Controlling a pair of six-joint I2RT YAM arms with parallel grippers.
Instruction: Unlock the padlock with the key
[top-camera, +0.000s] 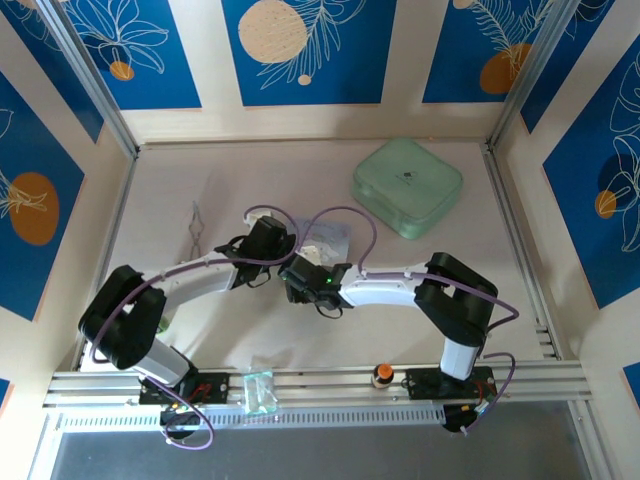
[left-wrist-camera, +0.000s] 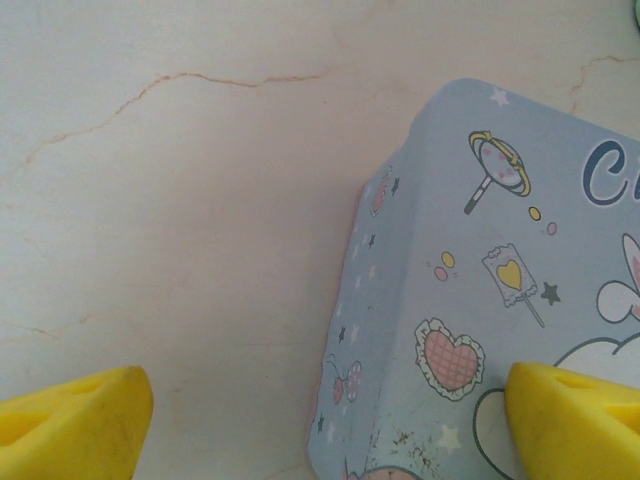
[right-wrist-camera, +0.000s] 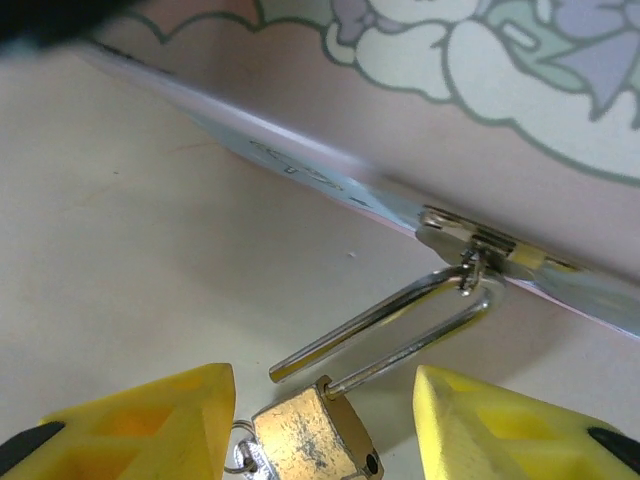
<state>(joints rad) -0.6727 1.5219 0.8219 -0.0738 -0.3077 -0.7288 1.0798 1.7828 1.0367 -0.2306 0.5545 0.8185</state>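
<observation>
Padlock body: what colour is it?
The padlock body is scuffed brass-gold, clearest in the right wrist view.

Your right gripper (right-wrist-camera: 325, 400) shows its yellow fingers (right-wrist-camera: 150, 420) at 7 and 5 o'clock, standing apart with the padlock (right-wrist-camera: 312, 440) between them at 6 and a narrow gap on each side. The shackle (right-wrist-camera: 375, 321) runs toward 2 o'clock and hooks through the hasp (right-wrist-camera: 478, 245) on the tin (right-wrist-camera: 300, 90). One leg ends free just beside the brass body. A small ring (right-wrist-camera: 240, 460) sits at the body's 9 o'clock side, over the pale table (right-wrist-camera: 130, 250).
</observation>
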